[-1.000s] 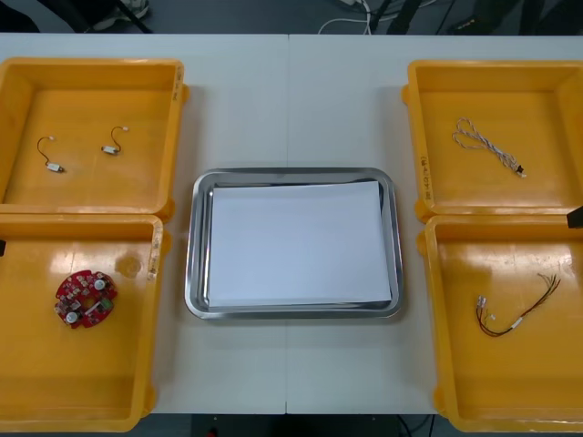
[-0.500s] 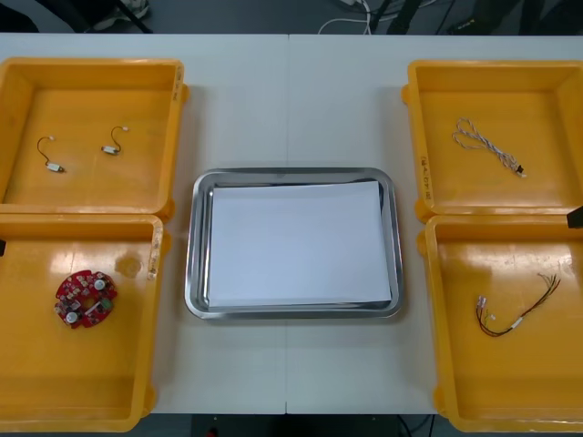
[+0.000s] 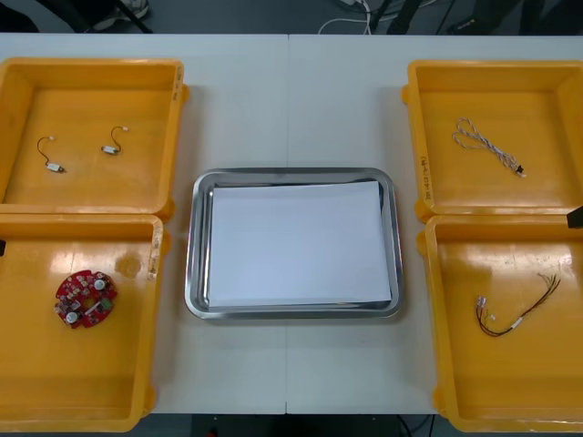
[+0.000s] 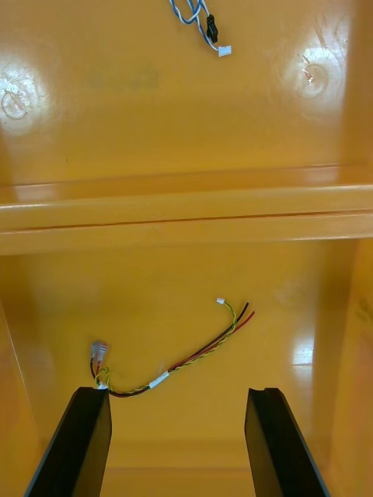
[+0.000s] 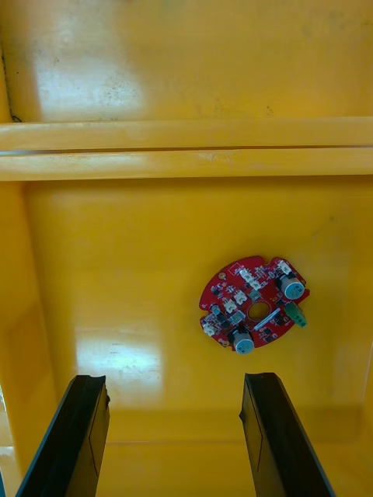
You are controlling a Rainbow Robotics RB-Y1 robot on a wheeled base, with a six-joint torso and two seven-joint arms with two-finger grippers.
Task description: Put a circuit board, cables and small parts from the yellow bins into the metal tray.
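Four bins [image 3: 91, 65], two cables [image 3: 487, 144], perhaps two small parts [image 3: 111, 150].

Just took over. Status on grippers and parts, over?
Left gripper open over near left bin, circuit board just ahead. Right gripper open over near right bin, red and yellow cable just ahead. Metal tray white inside, nothing loaded. No obstruction seen.

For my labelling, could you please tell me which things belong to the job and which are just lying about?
Job: circuit board, open left hand over its bin; red and yellow cable, open right hand over its bin; blue and white cable; small metal parts; metal tray; yellow bins.
Lying about: floor cords beyond the table.
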